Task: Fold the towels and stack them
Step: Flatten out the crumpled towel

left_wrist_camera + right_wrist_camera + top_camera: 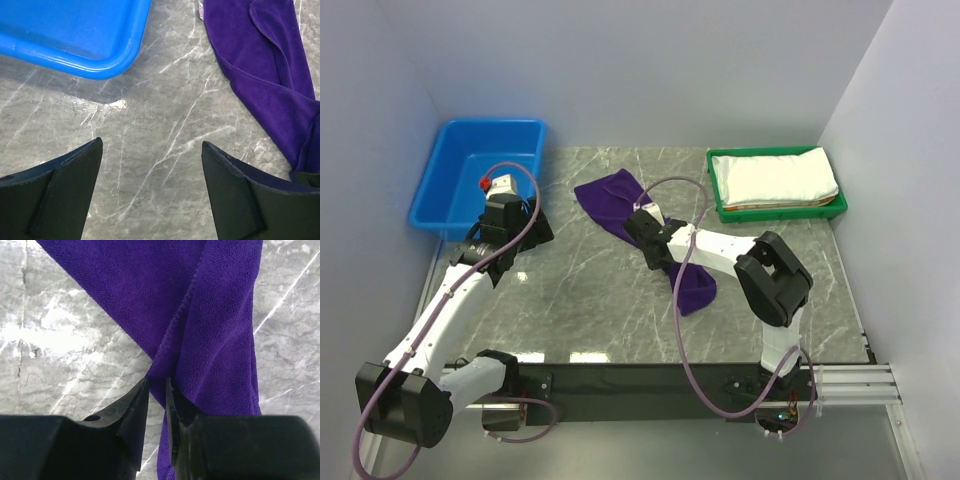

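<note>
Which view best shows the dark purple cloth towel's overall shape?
Top external: the dark purple cloth towel lies diagonally on the grey marble table, its middle hidden by the right arm. Left wrist catches only one end; right wrist shows just a fold at the tips of the right claw.

1. The left arm (445, 315) stretches forward from its base. The left gripper (151, 150) points down, its 2 fingers spread wide.
2. The right arm (765, 280) is bent at the elbow. The right gripper (157, 386) has its fingers nearly together, closing on a fold of the purple towel (215, 330).
</note>
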`<move>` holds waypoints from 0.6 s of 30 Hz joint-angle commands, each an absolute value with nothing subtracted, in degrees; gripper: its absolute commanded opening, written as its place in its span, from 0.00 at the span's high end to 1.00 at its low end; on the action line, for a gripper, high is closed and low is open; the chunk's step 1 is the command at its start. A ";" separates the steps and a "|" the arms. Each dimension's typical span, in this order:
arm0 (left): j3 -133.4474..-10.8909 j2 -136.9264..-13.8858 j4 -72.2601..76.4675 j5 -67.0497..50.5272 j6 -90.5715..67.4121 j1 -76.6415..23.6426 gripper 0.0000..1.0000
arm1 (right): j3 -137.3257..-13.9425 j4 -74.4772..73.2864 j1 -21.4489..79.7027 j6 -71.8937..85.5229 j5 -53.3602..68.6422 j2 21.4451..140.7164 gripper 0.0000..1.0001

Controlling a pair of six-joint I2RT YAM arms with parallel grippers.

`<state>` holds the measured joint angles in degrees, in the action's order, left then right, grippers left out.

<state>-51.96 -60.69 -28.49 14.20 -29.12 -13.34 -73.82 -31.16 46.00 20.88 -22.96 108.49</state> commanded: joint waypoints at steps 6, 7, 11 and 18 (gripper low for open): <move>-51.68 -59.68 -26.89 12.83 -28.39 -12.83 0.15 | -76.81 -30.67 47.11 21.36 -25.49 110.30 0.72; -51.68 -59.68 -26.89 12.92 -28.48 -12.75 0.15 | -76.99 -30.85 47.28 21.36 -25.84 110.91 0.72; -51.59 -59.59 -26.72 12.75 -28.39 -12.74 0.15 | -77.26 -30.76 47.64 21.53 -26.10 111.53 0.71; -51.59 -59.68 -26.63 12.48 -28.39 -12.57 0.15 | -77.96 -31.55 47.72 21.71 -28.47 113.29 0.71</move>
